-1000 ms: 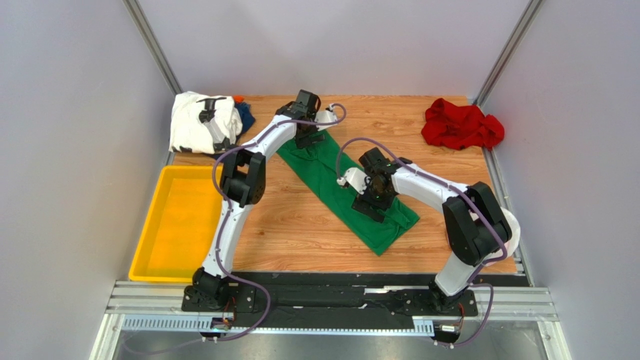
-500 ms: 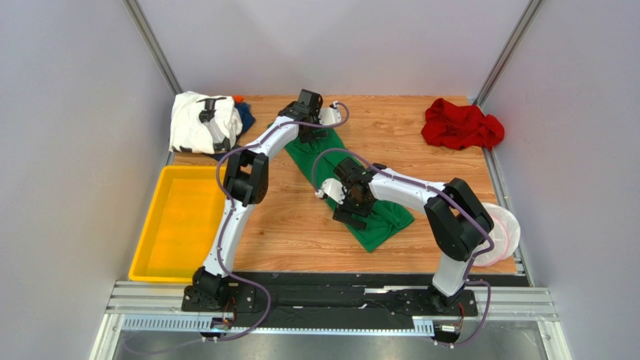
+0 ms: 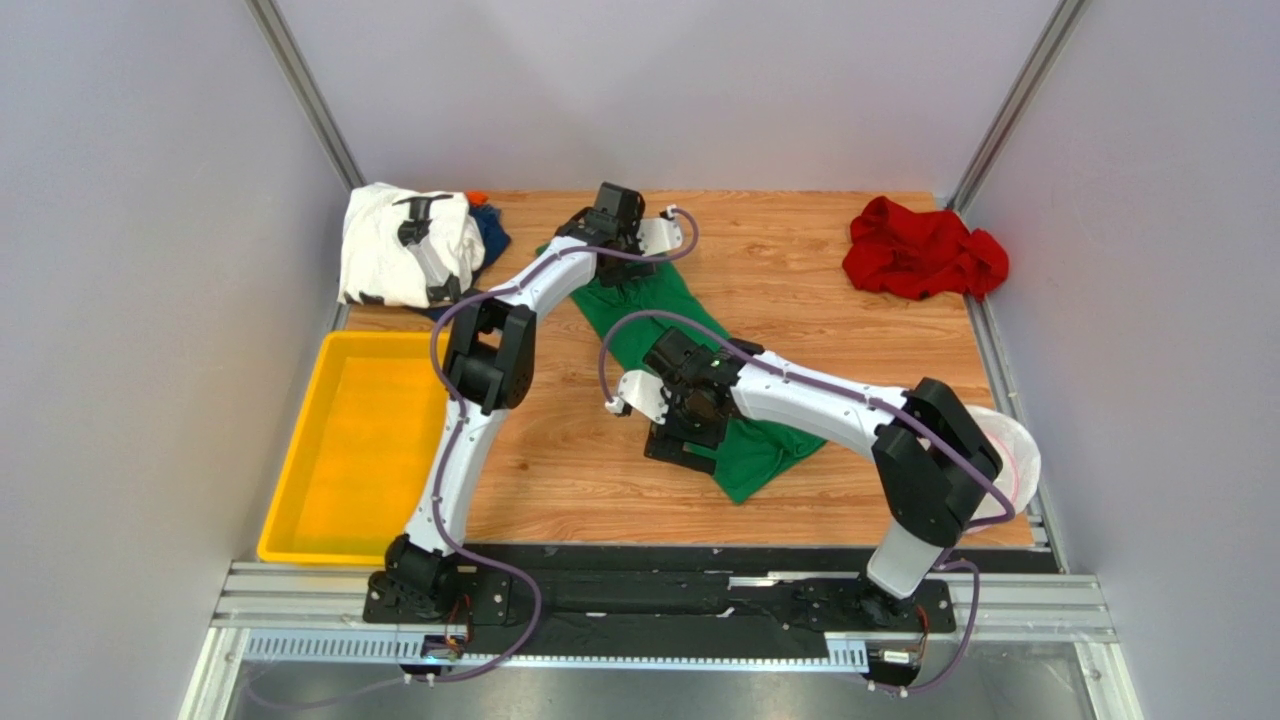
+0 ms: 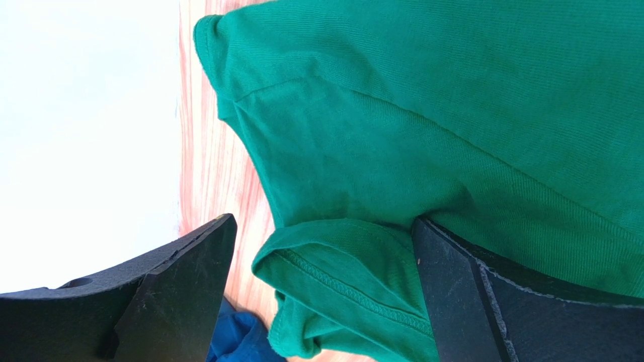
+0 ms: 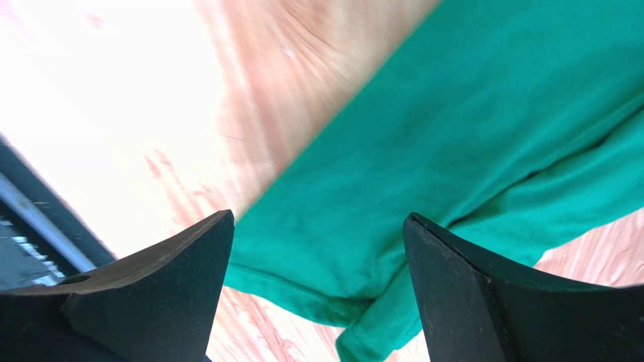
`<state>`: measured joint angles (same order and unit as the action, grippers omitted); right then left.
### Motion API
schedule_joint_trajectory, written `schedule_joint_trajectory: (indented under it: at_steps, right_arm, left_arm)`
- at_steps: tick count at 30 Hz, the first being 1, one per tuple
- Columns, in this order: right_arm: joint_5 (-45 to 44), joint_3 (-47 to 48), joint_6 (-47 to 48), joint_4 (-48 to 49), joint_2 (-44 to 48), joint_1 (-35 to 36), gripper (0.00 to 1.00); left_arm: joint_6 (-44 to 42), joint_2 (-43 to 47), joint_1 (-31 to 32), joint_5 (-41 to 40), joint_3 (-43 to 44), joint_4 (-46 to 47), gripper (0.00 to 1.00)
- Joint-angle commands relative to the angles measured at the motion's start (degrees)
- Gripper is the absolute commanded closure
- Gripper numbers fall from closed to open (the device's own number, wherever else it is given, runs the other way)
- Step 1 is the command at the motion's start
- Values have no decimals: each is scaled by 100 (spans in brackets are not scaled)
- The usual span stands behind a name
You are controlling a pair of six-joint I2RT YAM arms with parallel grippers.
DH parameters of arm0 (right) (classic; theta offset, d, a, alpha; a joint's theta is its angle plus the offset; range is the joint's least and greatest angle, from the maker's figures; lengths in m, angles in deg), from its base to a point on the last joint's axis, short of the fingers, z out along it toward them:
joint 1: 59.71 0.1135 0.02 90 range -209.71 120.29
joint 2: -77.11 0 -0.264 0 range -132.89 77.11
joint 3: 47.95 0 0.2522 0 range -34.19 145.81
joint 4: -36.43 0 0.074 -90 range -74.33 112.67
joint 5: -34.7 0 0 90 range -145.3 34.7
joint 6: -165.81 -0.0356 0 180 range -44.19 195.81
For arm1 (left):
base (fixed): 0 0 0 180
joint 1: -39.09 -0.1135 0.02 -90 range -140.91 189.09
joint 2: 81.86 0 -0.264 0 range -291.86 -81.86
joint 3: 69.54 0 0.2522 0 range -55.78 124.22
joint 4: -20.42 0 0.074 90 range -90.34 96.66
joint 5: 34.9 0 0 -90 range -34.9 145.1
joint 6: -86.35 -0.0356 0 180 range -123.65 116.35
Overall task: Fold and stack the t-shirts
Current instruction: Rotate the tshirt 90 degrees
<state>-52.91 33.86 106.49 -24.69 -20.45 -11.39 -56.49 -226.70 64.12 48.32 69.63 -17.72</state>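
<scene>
Green t-shirt (image 3: 769,450) lies beneath both grippers. Left gripper (image 4: 321,234) spread wide, sleeve hem between jaws, unpinched. Right gripper (image 5: 317,226) spread above folded edge, empty. Risk: closing catches one layer only, fold drags apart, sleeve bunches.

Blue t-shirt (image 3: 492,233) mostly behind white t-shirt (image 3: 394,243)
</scene>
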Motion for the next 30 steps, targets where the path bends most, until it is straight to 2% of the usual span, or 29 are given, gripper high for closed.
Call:
schedule_joint_trajectory:
  at_steps: [1,5,12,24,30]
  right_arm:
    - [-221,270,-176,7,395,178,13]
    - [-1265,191,-159,147,694,152,13]
    - [-1768,-169,113,498,1002,-453,13]
    - [-1602,-503,747,833,958,-1789,13]
    - [-1514,-793,782,877,1072,-1940,13]
  left_arm:
    - [28,104,19,72,46,-199,4]
    - [37,297,19,99,-182,-137,4]
    - [107,605,19,151,-833,65,4]
    - [90,641,19,107,-1062,109,4]
    - [46,614,19,81,-1062,118,4]
